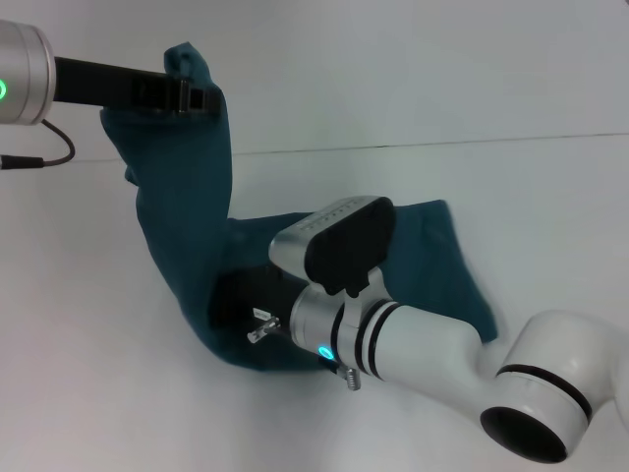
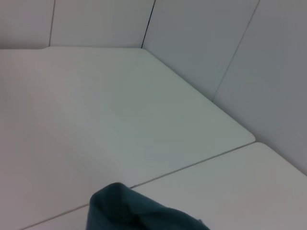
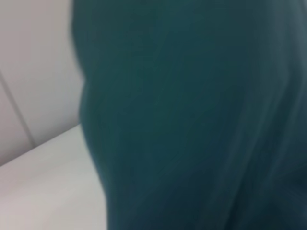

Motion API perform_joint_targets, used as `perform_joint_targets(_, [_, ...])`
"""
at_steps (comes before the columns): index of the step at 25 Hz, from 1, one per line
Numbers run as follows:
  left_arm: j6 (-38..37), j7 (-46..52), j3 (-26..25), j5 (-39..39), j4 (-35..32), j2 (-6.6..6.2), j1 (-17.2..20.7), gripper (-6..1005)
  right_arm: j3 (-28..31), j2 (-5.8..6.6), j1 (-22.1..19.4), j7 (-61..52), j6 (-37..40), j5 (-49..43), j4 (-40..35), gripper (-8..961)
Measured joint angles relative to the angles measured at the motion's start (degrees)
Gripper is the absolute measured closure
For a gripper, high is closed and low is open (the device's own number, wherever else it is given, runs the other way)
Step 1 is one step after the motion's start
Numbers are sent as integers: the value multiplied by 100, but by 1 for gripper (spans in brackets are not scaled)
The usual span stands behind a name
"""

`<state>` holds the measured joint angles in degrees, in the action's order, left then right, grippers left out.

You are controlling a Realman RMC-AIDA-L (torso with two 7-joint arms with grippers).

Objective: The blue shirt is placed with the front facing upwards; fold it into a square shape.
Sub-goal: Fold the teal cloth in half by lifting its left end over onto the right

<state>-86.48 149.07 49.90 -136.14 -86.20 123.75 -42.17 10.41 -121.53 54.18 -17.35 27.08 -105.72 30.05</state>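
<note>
The blue shirt (image 1: 182, 211) is a dark teal cloth, partly raised off the white table (image 1: 88, 344). My left gripper (image 1: 197, 96) reaches in from the upper left, shut on a bunched top edge of the shirt, and holds it high so the cloth hangs down in a column. The remainder lies mostly flat on the table, spreading to the right. My right gripper (image 1: 234, 298) is low at the foot of the hanging cloth, pressed in among the folds. A tuft of the shirt (image 2: 129, 213) shows in the left wrist view. The shirt (image 3: 192, 120) fills the right wrist view.
A seam (image 1: 442, 144) runs across the table behind the shirt. A black cable (image 1: 54, 157) loops at the far left near my left arm. My right arm (image 1: 442, 354) crosses the front right. Wall panels (image 2: 206, 43) border the table's far edge.
</note>
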Motion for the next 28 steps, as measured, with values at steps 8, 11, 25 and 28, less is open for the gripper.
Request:
perform_joint_targets(8, [1,-46,-17,109,-2,0,70,920,287,195,-774,-2,1009,-27,-57,925])
perform_joint_targets(11, [70,-43,11,133,30,13,83,917,463,268,-1215,-26,1625,-70,-325,924])
perform_joint_targets(25, [2096,-97,1829,1537,1554,65,361,906,939,330,-1656,-2796,3011,-73,-3521,919])
perform_joint_targets(28, [2761,-183,2537,1986,1995,74,396,903,938,331,-1702,-3003,3028,-69,-3768,918])
